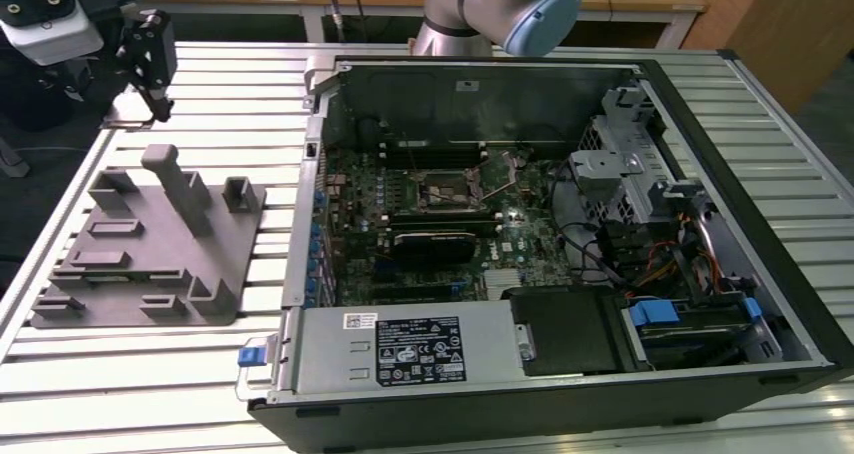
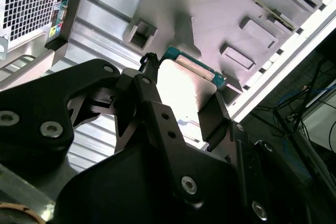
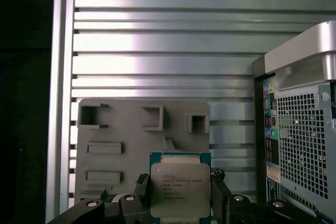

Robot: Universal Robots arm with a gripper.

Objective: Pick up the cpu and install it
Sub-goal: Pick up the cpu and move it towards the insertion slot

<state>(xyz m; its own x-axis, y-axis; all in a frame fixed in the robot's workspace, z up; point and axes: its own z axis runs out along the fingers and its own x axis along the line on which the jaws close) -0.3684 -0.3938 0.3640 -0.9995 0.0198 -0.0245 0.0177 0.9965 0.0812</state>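
Note:
In both wrist views my gripper is shut on the cpu, a small square chip with a silvery metal top and a green rim. The dark fingers press on two opposite edges of the chip. The chip hangs in the air above the grey plastic tray. In the exterior view the gripper is at the far left, over the slatted table beyond the tray. The motherboard's cpu socket lies inside the open computer case, well to the exterior view's right of the gripper.
The tray carries one upright post and several low holders. The case's rear wall with its mesh grille stands close beside the tray. Inside the case lie a black module, a power supply and drive bays. Bare slatted table lies beyond the tray.

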